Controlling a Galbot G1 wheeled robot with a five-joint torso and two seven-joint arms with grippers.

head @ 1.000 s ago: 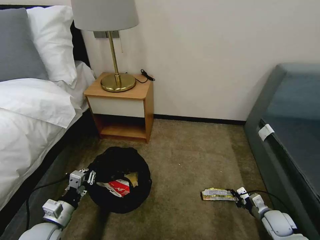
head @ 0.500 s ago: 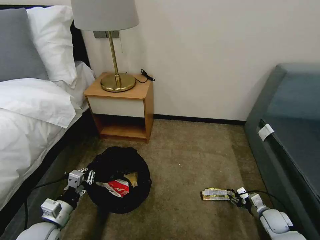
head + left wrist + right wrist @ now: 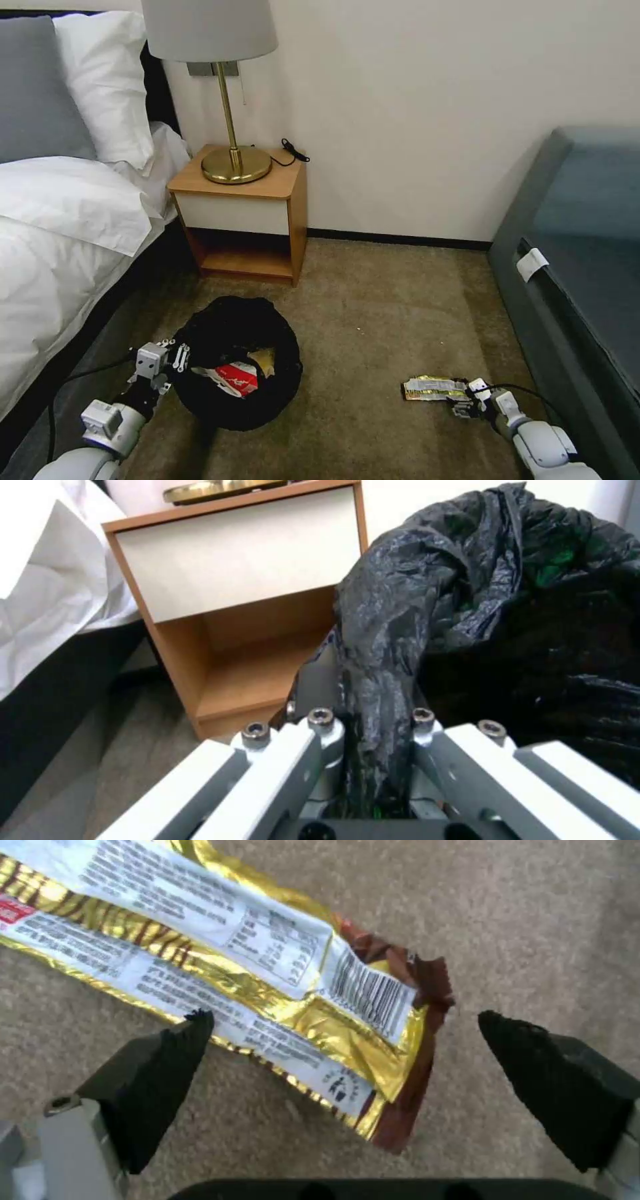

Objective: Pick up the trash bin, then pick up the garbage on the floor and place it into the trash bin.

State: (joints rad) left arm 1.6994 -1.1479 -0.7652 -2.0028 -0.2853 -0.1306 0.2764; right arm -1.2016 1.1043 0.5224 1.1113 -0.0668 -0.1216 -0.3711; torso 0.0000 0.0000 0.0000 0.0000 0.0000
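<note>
The trash bin [image 3: 230,407], draped in a crinkly black bag, hangs low over the carpet at lower left. My left gripper [image 3: 175,358] is shut on its rim; the left wrist view shows a fold of black bag [image 3: 393,630] pinched in that gripper [image 3: 368,725]. In the bin lie a red-and-white carton [image 3: 237,378] and brown paper [image 3: 265,360]. A gold-and-white snack wrapper [image 3: 433,389] lies flat on the carpet at lower right. My right gripper [image 3: 467,400] is open at its near end, fingers [image 3: 167,1065] straddling the wrapper [image 3: 220,955] just above the floor.
A wooden nightstand [image 3: 247,213] with a brass lamp [image 3: 230,160] stands against the wall behind the bin. The bed [image 3: 60,233] runs along the left, a grey sofa [image 3: 580,267] along the right. Open carpet [image 3: 373,320] lies between them.
My right gripper has crept left and lower, closing in on the wrapper's end. The bin and left gripper have barely shifted.
</note>
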